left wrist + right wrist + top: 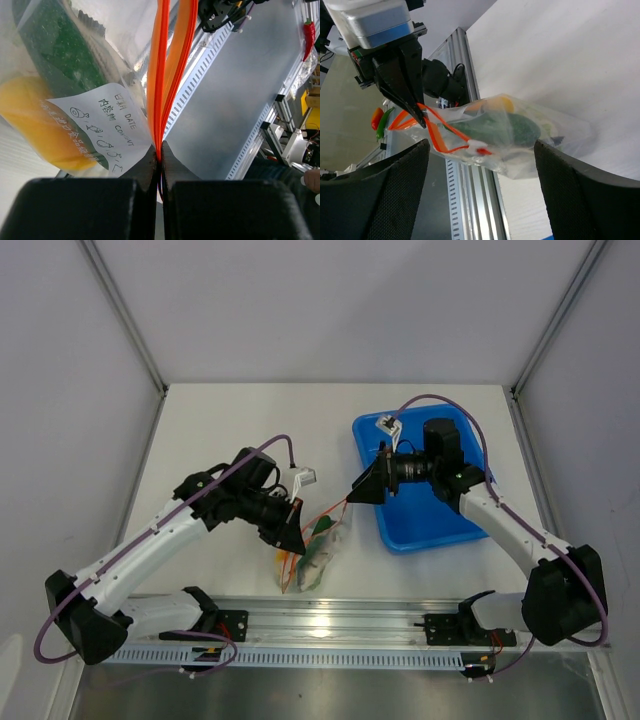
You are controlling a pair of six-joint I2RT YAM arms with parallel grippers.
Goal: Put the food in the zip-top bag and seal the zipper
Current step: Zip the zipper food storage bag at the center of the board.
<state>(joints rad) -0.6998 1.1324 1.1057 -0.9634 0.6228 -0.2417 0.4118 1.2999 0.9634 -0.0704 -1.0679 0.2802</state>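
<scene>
The zip-top bag (316, 554) hangs above the table's near edge with food inside. In the left wrist view I see a green piece (60, 50), a yellow-orange piece (40, 125) and a white handwritten label (102, 127). My left gripper (293, 530) is shut on the orange zipper (161, 75) partway along it. My right gripper (356, 490) is open, facing the bag (520, 132) from the right, with the bag between its fingers. The zipper's two strips (434, 131) spread apart up to a white slider (478, 145). A dark grey piece (558, 140) shows at the bag's far end.
The blue tray (440, 525) lies under my right arm at the right. The aluminium rail (330, 620) with the arm bases runs along the near edge, just below the bag. White walls enclose the table on three sides.
</scene>
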